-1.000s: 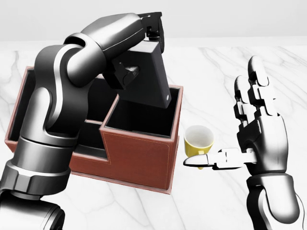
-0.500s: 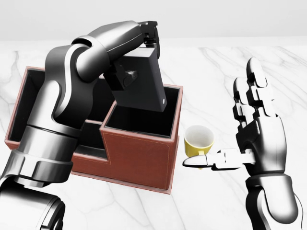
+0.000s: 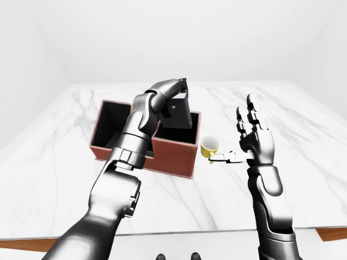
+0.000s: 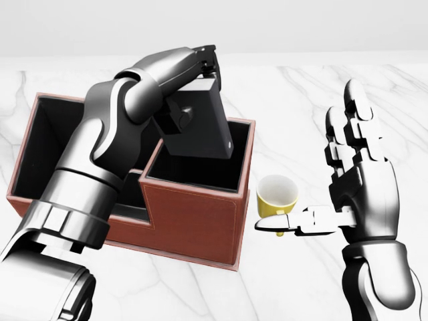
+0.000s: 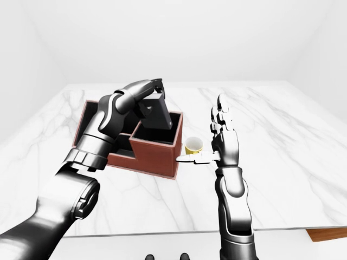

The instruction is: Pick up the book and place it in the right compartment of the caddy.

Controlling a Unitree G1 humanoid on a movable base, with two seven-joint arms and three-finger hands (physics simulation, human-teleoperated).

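Over the right compartment of the caddy (image 4: 200, 214) the left hand (image 4: 204, 63) gripped the book (image 4: 204, 124) by its top edge, fingers closed round it, the dark slab tilted with its lower corner dipping just inside the compartment's mouth. The caddy, a reddish-brown box with dark insides, sat on the white marble bench (image 4: 301, 281), and the right compartment looked empty below the book. The right hand (image 4: 358, 194) stood apart on the right, fingers spread wide and upright, thumb stretched toward the yellow cup (image 4: 275, 195) that stood just beside the caddy's right wall; it held nothing.

To finish well, the book probably needed turning more upright so that its lower edge cleared the far wall and the divider, then a straight lowering until it rested on the floor of the compartment before the fingers let go. Releasing while it leaned might leave it propped on the rim. The cup was close enough to be knocked if the caddy shifted.

No brand, label or writing could be read on the book, the caddy or the cup
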